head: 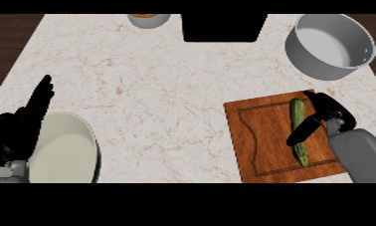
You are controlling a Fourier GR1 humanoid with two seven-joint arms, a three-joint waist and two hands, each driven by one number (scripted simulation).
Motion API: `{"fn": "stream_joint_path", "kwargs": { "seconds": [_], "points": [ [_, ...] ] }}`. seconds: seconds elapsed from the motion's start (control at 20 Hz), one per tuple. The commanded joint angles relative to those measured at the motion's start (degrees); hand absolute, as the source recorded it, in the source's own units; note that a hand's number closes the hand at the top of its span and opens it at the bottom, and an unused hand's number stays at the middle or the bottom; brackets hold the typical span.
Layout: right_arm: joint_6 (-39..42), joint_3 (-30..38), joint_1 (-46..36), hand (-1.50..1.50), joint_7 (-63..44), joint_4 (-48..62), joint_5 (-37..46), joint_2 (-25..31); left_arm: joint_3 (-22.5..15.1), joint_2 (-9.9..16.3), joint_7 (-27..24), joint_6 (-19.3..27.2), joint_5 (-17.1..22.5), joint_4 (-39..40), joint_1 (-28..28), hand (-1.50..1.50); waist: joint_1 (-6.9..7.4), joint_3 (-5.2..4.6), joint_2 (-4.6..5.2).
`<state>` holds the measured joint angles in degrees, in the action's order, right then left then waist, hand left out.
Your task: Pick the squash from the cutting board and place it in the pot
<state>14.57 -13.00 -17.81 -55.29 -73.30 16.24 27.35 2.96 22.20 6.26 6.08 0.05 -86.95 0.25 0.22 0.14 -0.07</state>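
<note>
1. Your right hand comes in from the near right edge and sits over the cutting board, which lies on the near right part of the marble counter.
2. The squash, long, green and narrow, lies on the board's right half, running near to far, its far tip just short of the board's far edge.
3. Your right hand's fingers curve on the squash's right side near its far end, while the thumb crosses over the middle of the squash; the hand is partly curled about it, and you cannot tell whether it has closed on it.
4. The squash rests flat on the board.
5. The grey pot stands at the far right of the counter, just beyond the board's far edge.
6. Your left hand rests at the near left edge, fingers straight and pointing far, holding nothing, beside a pale plate.
7. A small bowl sits at the far edge, left of a black panel.
</note>
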Motion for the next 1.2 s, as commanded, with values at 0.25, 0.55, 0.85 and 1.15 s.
{"fn": "stream_joint_path", "kwargs": {
  "seconds": [0.25,0.55,0.85,1.15],
  "points": [
    [-0.55,1.82,-0.65,-1.5,3.93,8.35,6.77,-5.93,2.41,-2.4,-1.58,-2.16,-2.09,2.3,-0.12,0.0,0.07,-0.13,0.13],
    [3.89,2.19,3.09,1.5,7.1,1.31,6.92,-3.65,0.4,-5.53,-2.44,-1.01,-5.27,-1.57,5.72,0.0,0.06,-0.13,0.03],
    [5.74,5.63,0.98,1.5,7.76,3.58,9.73,-4.61,4.44,-4.34,-0.81,-4.17,-4.0,-0.63,2.46,0.0,-0.06,-0.14,0.05],
    [5.24,-1.38,-0.51,1.5,21.3,2.06,14.18,-3.95,1.87,-5.58,-0.24,-3.41,-5.94,-3.3,4.34,0.0,1.03,-0.07,0.14]
  ]
}}
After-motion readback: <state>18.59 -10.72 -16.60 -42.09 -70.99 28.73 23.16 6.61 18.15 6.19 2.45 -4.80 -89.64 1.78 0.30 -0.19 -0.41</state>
